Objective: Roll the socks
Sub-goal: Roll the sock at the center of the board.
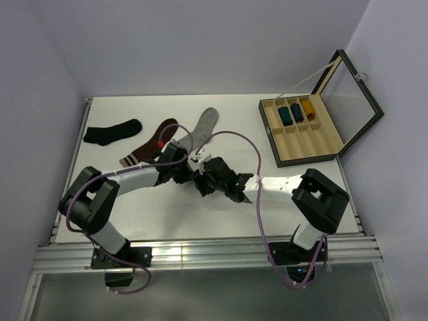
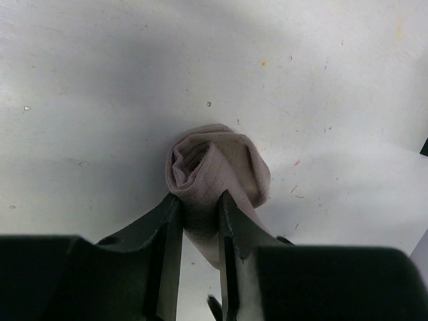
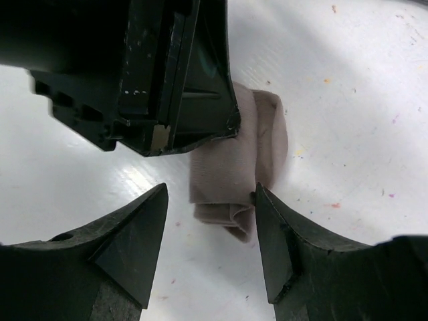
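At mid-worktop [image 1: 234, 114], 1 dusty-pink sock [image 2: 221, 167], rolled into a bundle, sat pinched between the left jaws. The right jaws stood spread, just beside the roll. 1 light grey sock [image 1: 206, 122] lay flat and unrolled beyond the arms. To its left lay 1 brown sock [image 1: 150, 144] and 1 black sock [image 1: 112, 132]. At far right, 1 open wooden box [image 1: 304, 150] held 3 rolled socks [image 1: 295, 112].

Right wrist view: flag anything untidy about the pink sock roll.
The dusty pink rolled sock, pinched in the left hand, is uneven: a folded end pokes out below the bundle, between the fingers of the open right hand, so it looks loose.
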Motion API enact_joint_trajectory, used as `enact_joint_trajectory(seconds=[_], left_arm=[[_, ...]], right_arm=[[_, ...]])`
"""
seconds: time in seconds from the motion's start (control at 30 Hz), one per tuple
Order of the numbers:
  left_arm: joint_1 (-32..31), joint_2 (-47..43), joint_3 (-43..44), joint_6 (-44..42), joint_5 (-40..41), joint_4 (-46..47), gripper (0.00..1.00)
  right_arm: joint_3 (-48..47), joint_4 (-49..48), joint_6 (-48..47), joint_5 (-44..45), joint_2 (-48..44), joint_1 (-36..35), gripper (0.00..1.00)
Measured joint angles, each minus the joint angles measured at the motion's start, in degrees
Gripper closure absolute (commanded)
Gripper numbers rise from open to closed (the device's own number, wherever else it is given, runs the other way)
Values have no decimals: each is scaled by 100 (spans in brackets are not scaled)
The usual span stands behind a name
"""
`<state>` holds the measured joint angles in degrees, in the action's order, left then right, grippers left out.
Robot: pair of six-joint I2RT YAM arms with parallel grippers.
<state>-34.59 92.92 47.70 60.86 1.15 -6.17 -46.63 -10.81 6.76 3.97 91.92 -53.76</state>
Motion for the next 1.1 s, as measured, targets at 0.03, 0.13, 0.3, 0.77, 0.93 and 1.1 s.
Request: enact_joint_trajectory(seconds=[0.03,0.13,0.3,0.77,0.93,1.1], left_arm=[[0,7,15,-13,-2,-24,85],[2,39,63,-31,-17,-76,85],[4,68,118,-76,-35,-140,85],[37,39,68,-153,-46,-87,63],[37,-57,-63,-133,-37,-11,53],[39,-133,-173,-101,-2,-9,42]], right_arm=[[-15,-20,-85,153,81,-61,38],[-39,-61,-299,544,345,-254,39],[-140,-66,-584,1010,654,-492,43],[-289,26,-702,1314,820,-619,100],[-289,94,-557,1008,761,-485,100],[-284,166,-404,667,691,-356,100]])
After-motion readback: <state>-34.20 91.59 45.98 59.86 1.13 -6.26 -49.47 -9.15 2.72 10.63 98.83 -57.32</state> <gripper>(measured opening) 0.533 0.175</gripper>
